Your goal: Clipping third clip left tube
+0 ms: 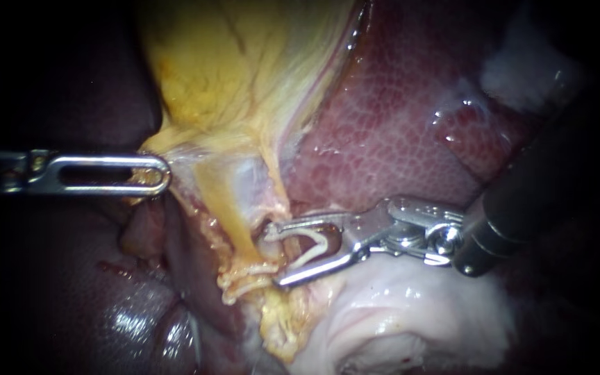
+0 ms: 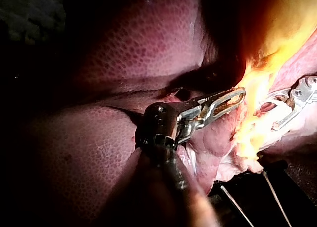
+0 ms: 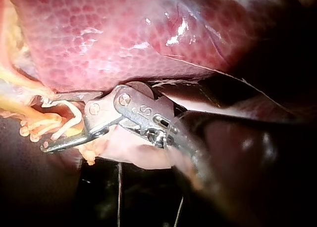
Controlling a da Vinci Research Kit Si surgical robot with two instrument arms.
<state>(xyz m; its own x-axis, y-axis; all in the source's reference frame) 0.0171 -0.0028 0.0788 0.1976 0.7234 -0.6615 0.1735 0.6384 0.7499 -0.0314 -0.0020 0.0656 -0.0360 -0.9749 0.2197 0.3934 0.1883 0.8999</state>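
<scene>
The yellow tube [image 1: 241, 232] runs down from the yellow tissue [image 1: 230, 76] in the middle of the endoscope view. Near its lower end lie pale ribbed pieces [image 1: 241, 281]; whether they are clips I cannot tell. The right instrument [image 1: 277, 257] reaches it from the right. Its jaws stand wide apart with a white clip [image 1: 324, 239] seated between them, one leg along each jaw and its mouth facing the tube. The jaw tips lie right at the tube, but whether the tube sits inside the clip is unclear. Well to the left, the left instrument [image 1: 161, 173] has its slotted jaws closed on the edge of the yellow tissue.

The liver [image 1: 383, 118] lies behind and to the right, mottled red-purple, wet and glinting. A pale whitish mass [image 1: 397, 312] sits under the right instrument's jaws. Beyond the lit tissue all is dark. In the right wrist view thin threads [image 3: 119, 187] cross the blackness beneath the instrument.
</scene>
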